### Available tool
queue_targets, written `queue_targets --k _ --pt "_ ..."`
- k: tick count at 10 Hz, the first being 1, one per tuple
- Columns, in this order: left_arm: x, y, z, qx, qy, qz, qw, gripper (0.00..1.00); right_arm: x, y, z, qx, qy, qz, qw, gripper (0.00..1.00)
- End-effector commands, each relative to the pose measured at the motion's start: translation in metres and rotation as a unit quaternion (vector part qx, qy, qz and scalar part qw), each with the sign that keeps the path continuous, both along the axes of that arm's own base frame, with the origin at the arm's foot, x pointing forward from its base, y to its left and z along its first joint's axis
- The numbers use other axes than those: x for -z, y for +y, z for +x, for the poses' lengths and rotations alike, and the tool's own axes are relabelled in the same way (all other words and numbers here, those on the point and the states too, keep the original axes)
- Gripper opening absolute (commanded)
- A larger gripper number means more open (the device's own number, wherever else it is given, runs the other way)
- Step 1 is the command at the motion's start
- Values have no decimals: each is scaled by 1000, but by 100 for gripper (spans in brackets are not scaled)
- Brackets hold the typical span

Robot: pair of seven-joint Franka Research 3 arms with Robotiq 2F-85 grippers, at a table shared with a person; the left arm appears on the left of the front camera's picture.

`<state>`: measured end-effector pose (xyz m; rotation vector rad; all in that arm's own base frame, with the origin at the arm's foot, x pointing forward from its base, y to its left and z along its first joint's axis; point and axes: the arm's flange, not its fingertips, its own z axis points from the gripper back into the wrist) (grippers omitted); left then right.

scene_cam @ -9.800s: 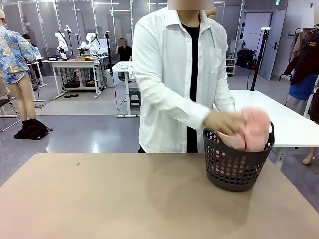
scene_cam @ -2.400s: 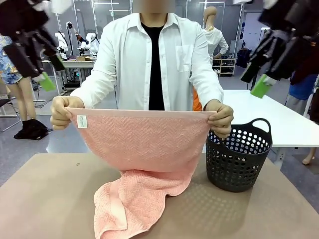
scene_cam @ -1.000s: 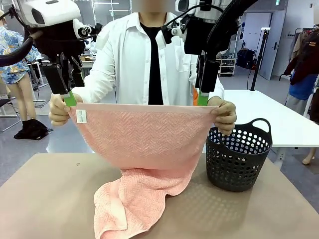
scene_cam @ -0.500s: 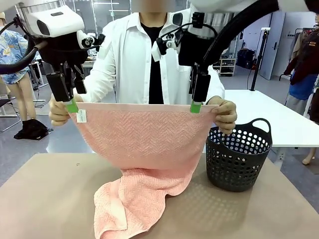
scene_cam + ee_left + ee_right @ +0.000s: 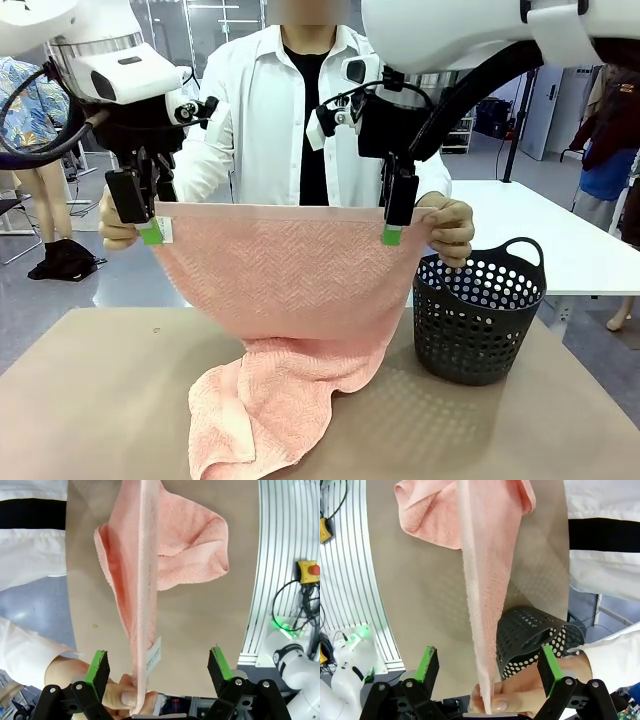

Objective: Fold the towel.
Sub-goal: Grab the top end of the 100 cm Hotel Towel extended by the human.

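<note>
Within the last second both end effectors are held at the top edge of the towel (image 5: 290,275). That edge is kept stretched between the person's hands (image 5: 452,228), while the lower end is heaped on the table (image 5: 80,400) beside the basket (image 5: 478,320). The left end effector (image 5: 158,661) and right end effector (image 5: 490,664) are seen wide open, jaws straddling the edge just inside each hand, with nothing gripped yet. A handover of the corners is judged to come next, before any fold. A small white label (image 5: 154,655) is seen at the left corner; its print cannot be read.
</note>
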<state>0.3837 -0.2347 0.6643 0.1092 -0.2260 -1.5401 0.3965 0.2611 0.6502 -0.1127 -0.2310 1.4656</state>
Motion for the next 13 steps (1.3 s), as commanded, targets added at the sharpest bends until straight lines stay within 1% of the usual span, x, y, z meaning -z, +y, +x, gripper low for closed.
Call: queue_targets --k 1,2,3,4,5,6,7,8,9,10,13 --pt "8 -2 3 6 -1 -1 1000 100 10 -2 0 -15 5 4 1000 100" --pt "12 -2 5 1 4 3 1000 100 13 -3 1 -16 8 3 1000 100" --pt "14 -2 6 3 1 2 1000 59 15 -4 1 -16 7 4 1000 90" --pt "13 -3 6 4 2 -2 1000 41 15 -4 1 -18 8 4 1000 40" --pt "13 -4 5 7 2 -3 1000 0 15 -4 1 -20 10 6 1000 30" --pt "14 -4 5 8 4 -3 1000 0 16 -4 1 -20 11 5 1000 0" --pt "15 -3 5 8 5 -7 1000 0 17 -5 2 -18 11 5 1000 0" --pt "14 -4 5 8 6 -10 1000 13 17 -5 2 -18 10 5 1000 0" --pt "13 -4 5 11 6 -9 1000 4 16 -4 2 -18 11 4 1000 4" --pt "13 -5 4 13 7 -9 1000 0 16 -4 1 -19 10 5 1000 0" --pt "14 -5 4 14 10 -7 1000 0 14 -3 2 -20 8 5 1000 0"
